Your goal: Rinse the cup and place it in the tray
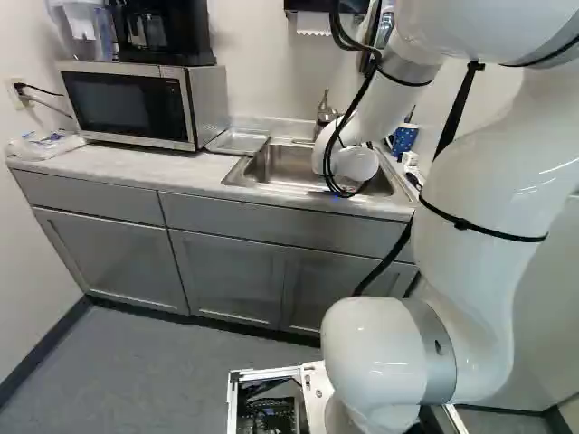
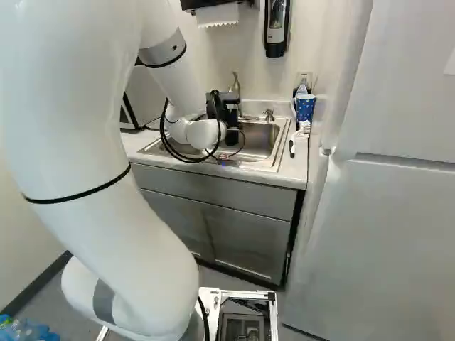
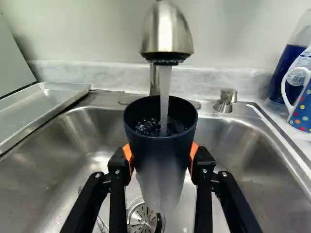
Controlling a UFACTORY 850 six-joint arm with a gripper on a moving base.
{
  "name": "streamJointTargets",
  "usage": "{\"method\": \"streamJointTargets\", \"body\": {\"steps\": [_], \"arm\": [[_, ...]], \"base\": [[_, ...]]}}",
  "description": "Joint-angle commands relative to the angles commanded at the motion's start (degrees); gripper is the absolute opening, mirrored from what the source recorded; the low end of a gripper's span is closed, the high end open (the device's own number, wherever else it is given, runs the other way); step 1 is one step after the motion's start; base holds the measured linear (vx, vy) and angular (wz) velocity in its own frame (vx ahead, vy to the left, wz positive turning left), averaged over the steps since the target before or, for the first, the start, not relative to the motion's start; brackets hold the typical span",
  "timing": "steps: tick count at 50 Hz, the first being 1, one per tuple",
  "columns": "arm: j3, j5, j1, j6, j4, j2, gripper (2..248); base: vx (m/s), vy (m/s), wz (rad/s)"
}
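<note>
- We see the claw [image 2: 227,116] hugging the dark cup [image 3: 160,150] from two sides. Its two fingers are part way open, just as wide as the cup, and the orange pads [image 3: 193,154] press on it.
- The cup is over the sink [image 3: 243,160], standing up with its round mouth on top. Its low part looks pale and blurry to us.
- If we look along the claw and call straight ahead twelve o'clock, the shiny tap [image 3: 166,34] is at twelve o'clock. Its head is above the cup, and water [image 3: 165,92] runs down from it right into the cup. We see bubbles inside.
- The drain [image 3: 142,219] is down below the cup, in the floor of the sink.
- The tray [image 3: 48,104] is at ten o'clock from the cup, beside the sink bowl.
- The little soap pump [image 3: 225,101] is at one o'clock from the cup, on the sink's back edge.
- The blue mug with dots [image 3: 301,109] is at two o'clock, next to a blue bottle [image 3: 286,63].
- In the left base view we see the microwave [image 1: 127,107] at ten o'clock from the sink, with a black coffee maker [image 1: 163,34] on top.
- In the right base view, a white brush [image 2: 302,131] lies at three o'clock from the sink.
</note>
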Motion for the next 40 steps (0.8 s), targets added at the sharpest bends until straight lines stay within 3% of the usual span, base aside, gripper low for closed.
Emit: {"method": "streamJointTargets", "body": {"steps": [40], "arm": [[-0.1, 0.0, 0.5, 0.0, 0.0, -0.1, 125]], "base": [[0.000, 0.000, 0.000]]}}
